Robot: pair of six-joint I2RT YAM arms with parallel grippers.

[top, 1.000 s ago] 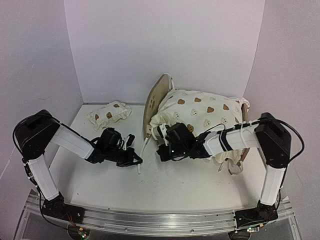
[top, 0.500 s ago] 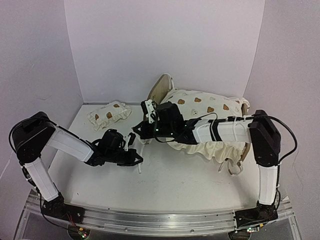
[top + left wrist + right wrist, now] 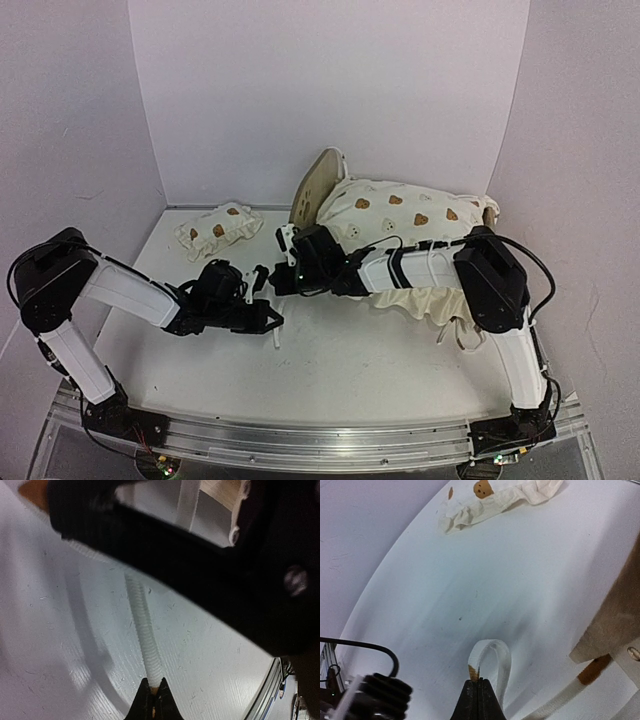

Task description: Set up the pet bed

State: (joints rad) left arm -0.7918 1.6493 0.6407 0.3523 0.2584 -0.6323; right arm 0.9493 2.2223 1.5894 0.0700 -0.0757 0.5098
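White table (image 3: 350, 375) bore the pet bed (image 3: 312, 190) at the back, under the cushion (image 3: 400, 225). My left gripper (image 3: 153, 702) pinched a tie (image 3: 142, 625) and my right gripper (image 3: 478, 692) pinched a loop (image 3: 495, 652). Pulling gently, without dragging the frame, seemed wisest.

**No legible writing in any view**

No word, number, brand or sign could be read. The brown marks on the cushion (image 3: 400, 215) and the pillow (image 3: 218, 228) were bear faces, not letters. The left wrist view was blurred, so fine print may have gone unseen.
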